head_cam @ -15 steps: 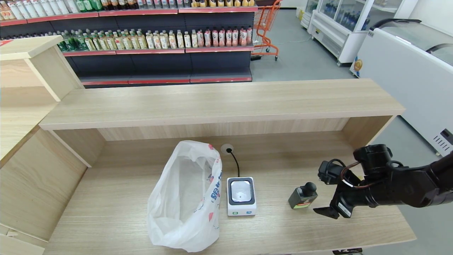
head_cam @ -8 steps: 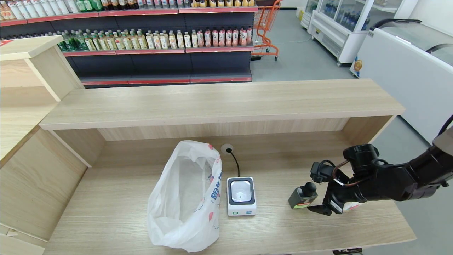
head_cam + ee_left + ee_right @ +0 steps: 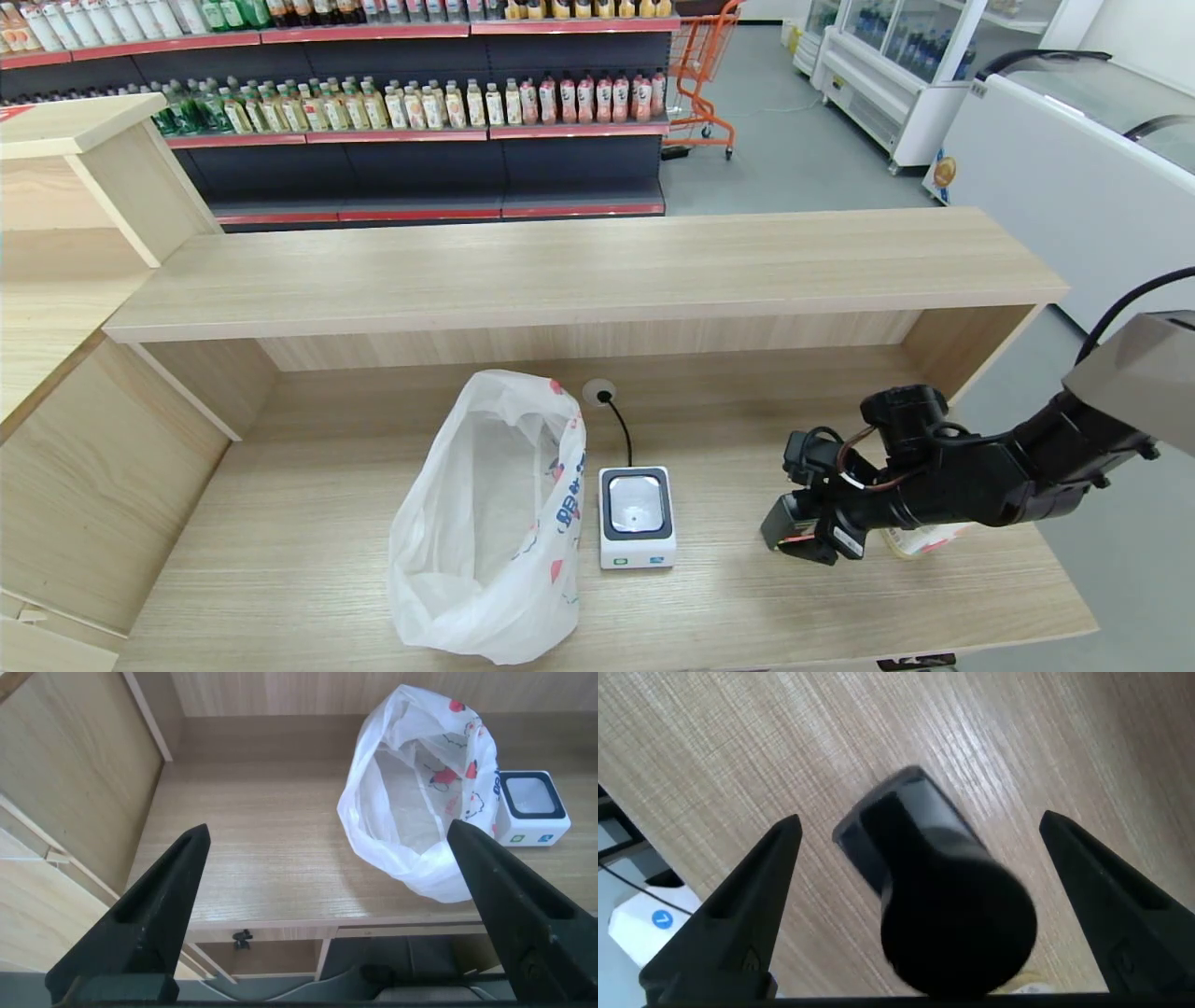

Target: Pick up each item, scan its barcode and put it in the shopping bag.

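Observation:
A small dark bottle with a round black cap [image 3: 943, 896] stands on the wooden counter [image 3: 280, 560], right of the scanner [image 3: 637, 515]. My right gripper [image 3: 812, 537] is lowered over the bottle [image 3: 780, 525]. It is open, and in the right wrist view its gripper [image 3: 920, 831] has one finger on each side of the cap, apart from it. The white plastic shopping bag [image 3: 495, 523] stands open left of the scanner. My left gripper [image 3: 327, 833] hangs open and empty above the counter's near edge, facing the bag [image 3: 420, 793] and the scanner [image 3: 531, 807].
A pale item [image 3: 920, 539] lies on the counter, mostly hidden under my right arm. The scanner's black cable [image 3: 621, 429] runs back to a hole in the counter. A raised shelf [image 3: 579, 271] overhangs the back, and a side wall [image 3: 112, 485] closes the left.
My right arm has moved left along the counter, bringing its open gripper from beside the dark bottle to over it. The bottle, bag and scanner have stayed in place.

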Controlling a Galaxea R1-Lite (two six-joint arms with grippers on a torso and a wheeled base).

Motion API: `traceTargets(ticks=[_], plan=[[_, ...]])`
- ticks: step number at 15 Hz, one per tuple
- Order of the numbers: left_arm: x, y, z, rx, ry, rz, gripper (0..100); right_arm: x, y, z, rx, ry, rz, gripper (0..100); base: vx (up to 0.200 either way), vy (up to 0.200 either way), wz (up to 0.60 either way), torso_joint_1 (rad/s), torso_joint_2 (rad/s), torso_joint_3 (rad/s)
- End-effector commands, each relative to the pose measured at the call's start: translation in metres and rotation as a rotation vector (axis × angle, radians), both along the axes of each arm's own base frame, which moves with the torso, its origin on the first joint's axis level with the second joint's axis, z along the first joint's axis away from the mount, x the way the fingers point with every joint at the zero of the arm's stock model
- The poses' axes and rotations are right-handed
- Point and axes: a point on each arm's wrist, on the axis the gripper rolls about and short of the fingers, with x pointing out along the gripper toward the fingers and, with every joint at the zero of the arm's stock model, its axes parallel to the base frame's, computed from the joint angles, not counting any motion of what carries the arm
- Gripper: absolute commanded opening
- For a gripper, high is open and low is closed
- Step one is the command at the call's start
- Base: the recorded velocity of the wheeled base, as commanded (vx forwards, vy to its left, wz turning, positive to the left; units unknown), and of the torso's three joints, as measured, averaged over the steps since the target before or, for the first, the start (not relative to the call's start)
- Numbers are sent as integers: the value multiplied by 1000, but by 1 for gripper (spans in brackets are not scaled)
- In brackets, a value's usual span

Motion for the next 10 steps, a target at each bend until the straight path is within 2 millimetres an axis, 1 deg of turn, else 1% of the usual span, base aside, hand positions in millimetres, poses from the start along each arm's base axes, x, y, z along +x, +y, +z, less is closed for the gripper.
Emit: traceTargets(ticks=[1, 2, 5, 7, 10], plan=[[0, 0, 0, 0, 0, 0, 100, 5, 5, -8, -2, 9, 13, 100, 0, 0, 0, 0, 0, 0], [0, 0, 0, 0, 0, 0, 100, 5, 6, -9, -4, 12, 13, 0, 0, 0, 0, 0, 0, 0], [0, 0, 0, 0, 0, 0, 100, 4, 6, -7, -4, 1, 13, 0, 0, 0, 0, 0, 0, 0], [0, 0, 0, 0, 1, 0, 100, -5, 4, 10, 4, -34, 13, 0, 0, 0, 0, 0, 0, 0], [0, 0, 0, 0, 0, 0, 100, -28, -10, 34, 21, -63, -24, 0, 0, 0, 0, 0, 0, 0]])
